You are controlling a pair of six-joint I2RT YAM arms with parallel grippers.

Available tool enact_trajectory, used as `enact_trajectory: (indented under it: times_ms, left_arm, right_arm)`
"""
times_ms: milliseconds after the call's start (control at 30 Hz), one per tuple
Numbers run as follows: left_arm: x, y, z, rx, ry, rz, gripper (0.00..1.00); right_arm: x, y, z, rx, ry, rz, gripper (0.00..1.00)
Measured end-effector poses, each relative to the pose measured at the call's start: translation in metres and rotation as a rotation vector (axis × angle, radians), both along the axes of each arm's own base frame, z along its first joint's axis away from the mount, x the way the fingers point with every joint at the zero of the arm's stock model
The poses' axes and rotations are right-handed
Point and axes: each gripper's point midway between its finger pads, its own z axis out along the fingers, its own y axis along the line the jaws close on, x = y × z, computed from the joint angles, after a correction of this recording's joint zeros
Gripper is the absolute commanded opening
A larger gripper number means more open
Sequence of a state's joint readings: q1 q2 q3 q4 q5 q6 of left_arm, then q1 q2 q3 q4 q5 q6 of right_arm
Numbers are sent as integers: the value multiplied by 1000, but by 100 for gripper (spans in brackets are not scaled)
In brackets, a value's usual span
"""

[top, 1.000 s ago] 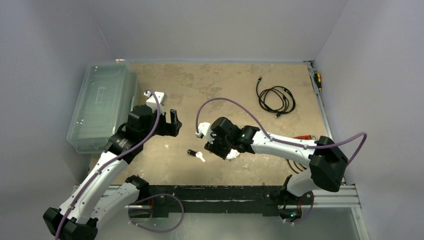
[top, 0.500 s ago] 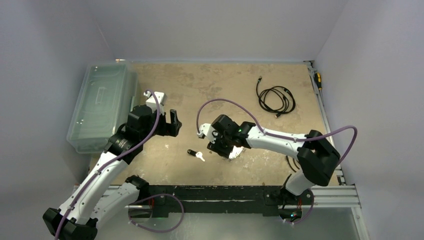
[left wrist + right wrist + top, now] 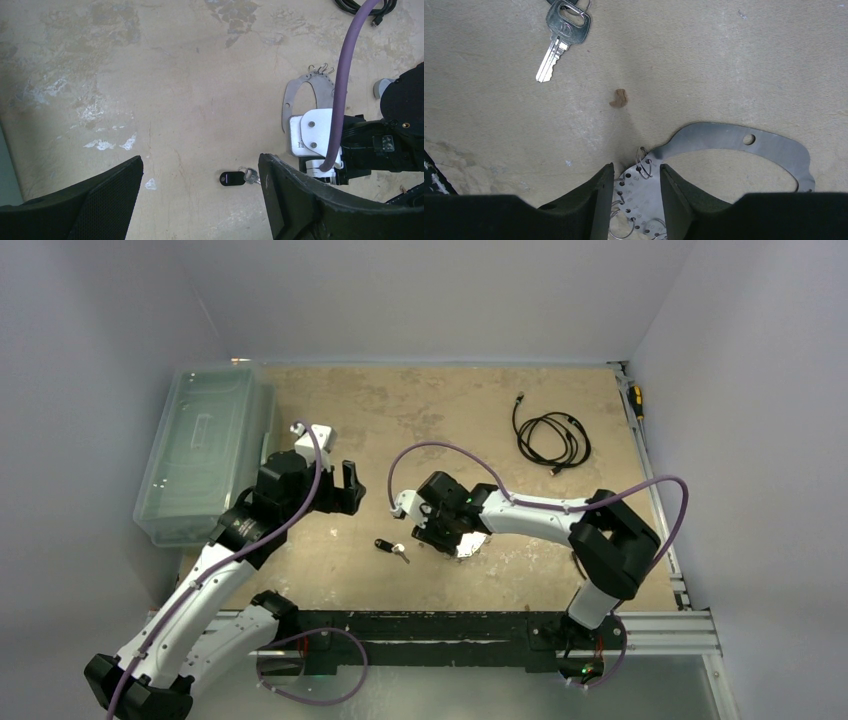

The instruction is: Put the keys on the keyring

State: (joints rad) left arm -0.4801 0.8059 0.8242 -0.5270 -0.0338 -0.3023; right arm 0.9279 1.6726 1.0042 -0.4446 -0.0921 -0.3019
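Jaws of right claw straddle flat silvery crescent keyring, presumably to steady it; grip undetermined; small silver key lies ahead-left; left claw gapes empty.

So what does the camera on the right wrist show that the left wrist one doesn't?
Only right wrist: the silver key with its cut teeth, a brown crumb, and the small wire rings on the keyring, which sits between the right gripper fingers. Only left wrist: the black key head in full, the black cable, and the left gripper, wide open. Both: the keyring, the keys and the tabletop.
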Motion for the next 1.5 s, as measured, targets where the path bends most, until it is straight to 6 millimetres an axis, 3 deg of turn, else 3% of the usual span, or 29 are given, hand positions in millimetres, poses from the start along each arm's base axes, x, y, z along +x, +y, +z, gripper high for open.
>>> enact_trajectory:
  times_ms: [400,600,700,967,1067,1267,1500]
  left_arm:
    - [-1,-2,-1,2,3,-6,84]
    - [0,-2,-2,4,7,-6,84]
    - [0,-2,-3,6,11,-6,83]
    - [1,-4,-7,12,25,-11,82]
    - [0,-6,-7,9,24,-29,82]
    - [-7,-20,1,-37,15,-112,79]
    - [-30,-40,44,-162,-120,-279,75]
  right_arm:
    - [11,0,-8,-24,-41,-14,30]
    - [14,1,-8,-23,-52,-16,14]
    - [14,1,-8,-22,-56,-12,0]
    - [17,0,-5,-26,-73,-20,0]
    - [18,2,12,12,-98,-26,0]
    - [10,19,79,189,-202,-1,0]
    - [-21,35,122,338,-212,93,0]
